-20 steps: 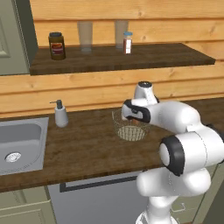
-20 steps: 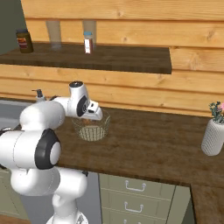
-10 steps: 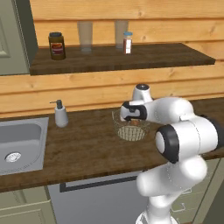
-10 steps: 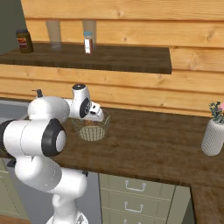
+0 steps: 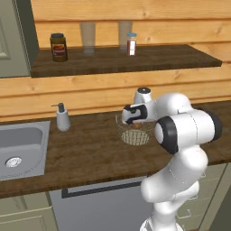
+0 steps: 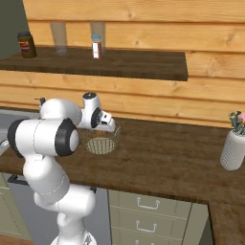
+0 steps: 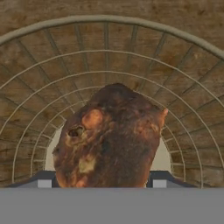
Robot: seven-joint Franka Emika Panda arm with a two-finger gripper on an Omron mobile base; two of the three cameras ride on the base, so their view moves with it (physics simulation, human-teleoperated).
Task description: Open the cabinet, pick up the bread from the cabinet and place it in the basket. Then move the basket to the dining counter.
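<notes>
Bread [image 7: 109, 140] between wide-set jaws, held over wire basket [image 7: 188, 78], no legible writing anywhere

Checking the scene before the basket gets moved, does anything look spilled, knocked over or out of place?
Nothing stands out. The bread sits between the gripper fingertips inside the basket, which stands upright on the wood worktop. Nothing is spilled or tipped.

Dark-brown bread [image 7: 109, 138] sits inside the grey wire basket [image 5: 134, 134]; basket upright on wood worktop [image 5: 90, 149].
</notes>
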